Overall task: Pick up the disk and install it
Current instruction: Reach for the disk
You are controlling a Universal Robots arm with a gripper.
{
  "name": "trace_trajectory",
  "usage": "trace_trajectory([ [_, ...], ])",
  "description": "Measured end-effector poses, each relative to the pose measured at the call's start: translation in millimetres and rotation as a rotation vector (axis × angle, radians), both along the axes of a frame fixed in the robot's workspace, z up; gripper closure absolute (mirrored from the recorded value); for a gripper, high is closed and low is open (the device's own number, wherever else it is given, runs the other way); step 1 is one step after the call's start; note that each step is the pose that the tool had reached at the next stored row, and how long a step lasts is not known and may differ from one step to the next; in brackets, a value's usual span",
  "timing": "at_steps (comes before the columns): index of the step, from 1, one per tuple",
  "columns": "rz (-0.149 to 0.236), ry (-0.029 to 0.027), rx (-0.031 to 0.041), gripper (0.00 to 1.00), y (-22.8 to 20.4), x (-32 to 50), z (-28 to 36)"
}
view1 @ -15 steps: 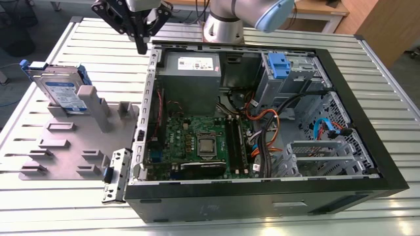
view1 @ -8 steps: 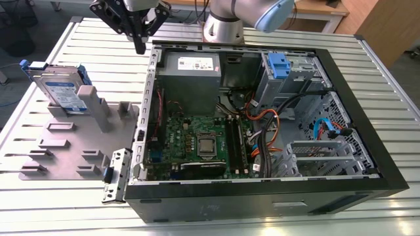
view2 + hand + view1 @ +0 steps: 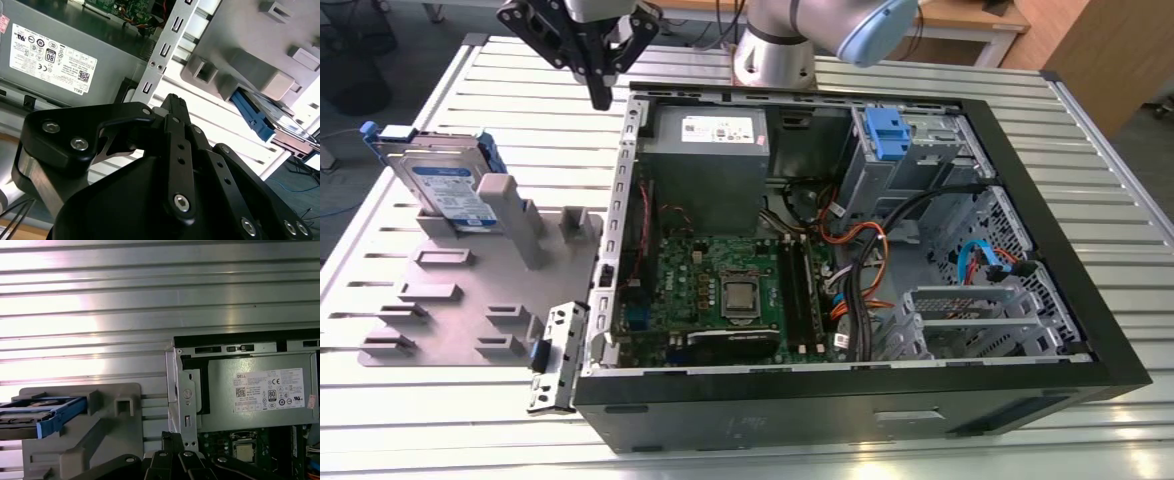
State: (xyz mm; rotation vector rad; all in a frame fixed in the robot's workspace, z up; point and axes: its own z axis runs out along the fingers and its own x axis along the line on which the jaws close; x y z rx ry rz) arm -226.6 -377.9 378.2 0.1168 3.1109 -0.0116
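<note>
The disk (image 3: 444, 186), a silver-grey drive with a white-and-blue label and blue side rails, leans upright in the grey holder (image 3: 467, 290) at the exterior view's left. My gripper (image 3: 599, 98) hangs above the slatted table beside the far left corner of the open computer case (image 3: 854, 400), to the right of the disk and apart from it. Its fingers are shut together with nothing between them. In the second wrist view the gripper (image 3: 173, 98) points toward the case edge, with the disk (image 3: 253, 118) off to one side. The first wrist view shows the disk (image 3: 35, 416) in the holder.
The power-supply box (image 3: 707, 135) fills the case's far left corner, close to the gripper. A blue latch on a grey metal cage (image 3: 886, 135) sits at the far right inside the case. The motherboard (image 3: 734, 290) and cables (image 3: 867, 250) lie lower. The arm's base (image 3: 781, 55) stands behind the case.
</note>
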Motion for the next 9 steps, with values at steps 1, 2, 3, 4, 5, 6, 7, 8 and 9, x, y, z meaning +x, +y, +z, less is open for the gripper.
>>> trace_trajectory([
  [1, 0.000, 0.0000, -0.0003, 0.89, 0.2, -0.8, -0.1],
  [2, 0.000, 0.0001, -0.0007, 0.89, 0.4, -1.5, -0.1],
  [3, 0.000, 0.0001, -0.0011, 0.89, 0.6, -2.3, -0.2],
  [4, 0.000, 0.0000, -0.0015, 0.89, 0.9, -3.2, -0.3],
  [5, 0.000, -0.0001, -0.0020, 0.89, 1.1, -4.0, -0.4],
  [6, 0.000, -0.0001, -0.0026, 0.89, 1.4, -4.9, -0.5],
  [7, 0.000, 0.0000, -0.0033, 0.89, 1.7, -6.0, -0.6],
  [8, 0.000, 0.0000, -0.0040, 0.89, 2.0, -7.0, -0.7],
  [9, 0.000, 0.0000, -0.0048, 0.89, 2.3, -8.0, -0.8],
])
